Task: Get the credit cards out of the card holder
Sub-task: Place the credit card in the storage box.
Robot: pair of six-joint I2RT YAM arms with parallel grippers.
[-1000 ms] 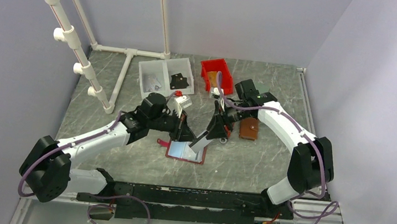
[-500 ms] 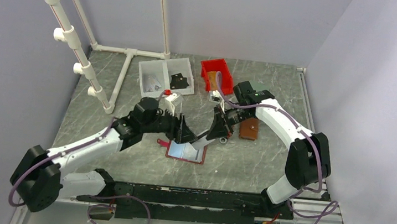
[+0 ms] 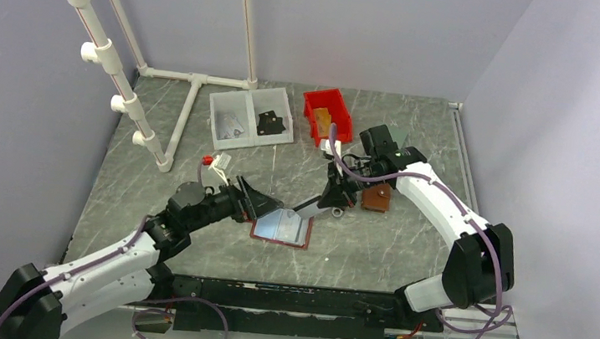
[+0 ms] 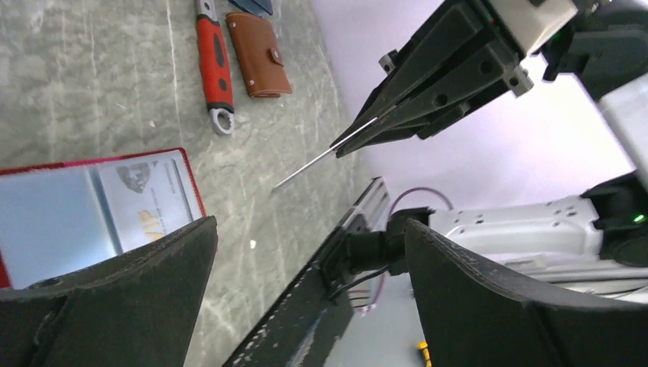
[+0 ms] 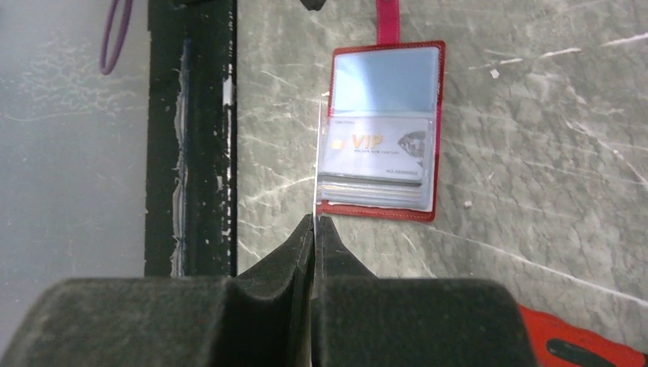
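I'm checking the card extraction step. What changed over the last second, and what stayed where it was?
The left gripper opened and drew back toward the near-left, away from the card holder. The right gripper shut on a credit card, which is now clear of the holder. The holder, open with the VIP card in its pocket, and the brown wallet stayed put.

The card holder (image 4: 76, 206) runs off the left edge, its lower part hidden behind a dark pincer finger (image 4: 115, 306).
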